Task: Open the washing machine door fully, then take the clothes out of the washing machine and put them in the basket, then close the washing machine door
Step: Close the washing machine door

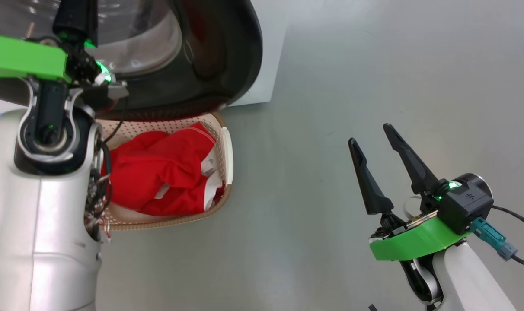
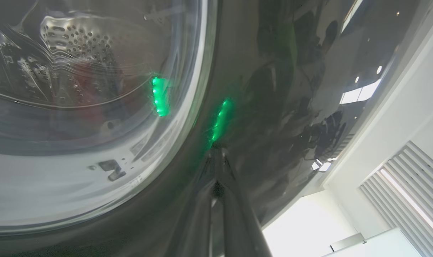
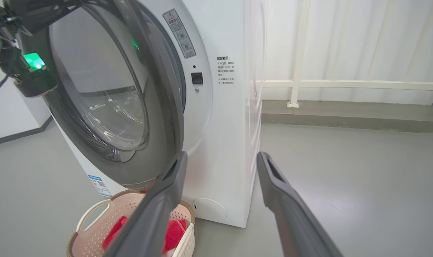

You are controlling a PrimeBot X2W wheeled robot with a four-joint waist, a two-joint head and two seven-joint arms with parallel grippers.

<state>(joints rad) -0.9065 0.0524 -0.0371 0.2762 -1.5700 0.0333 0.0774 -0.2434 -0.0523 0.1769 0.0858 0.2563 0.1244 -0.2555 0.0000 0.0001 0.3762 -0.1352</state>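
Note:
The washing machine door stands part-way shut in front of the white washing machine. My left gripper is shut with nothing in it, its tips touching the door's glossy black rim beside the glass window. The steel drum shows through that glass. Below the door, the cream basket sits on the floor with the red clothes inside; the basket and clothes also show under the door's lower edge. My right gripper hangs open and empty over the floor to the right; its tips point at the machine's front.
Grey floor spreads out to the right of the machine and basket. A white rail and a pale curtain stand behind, past the machine's right side. My left forearm rises at the left, next to the basket.

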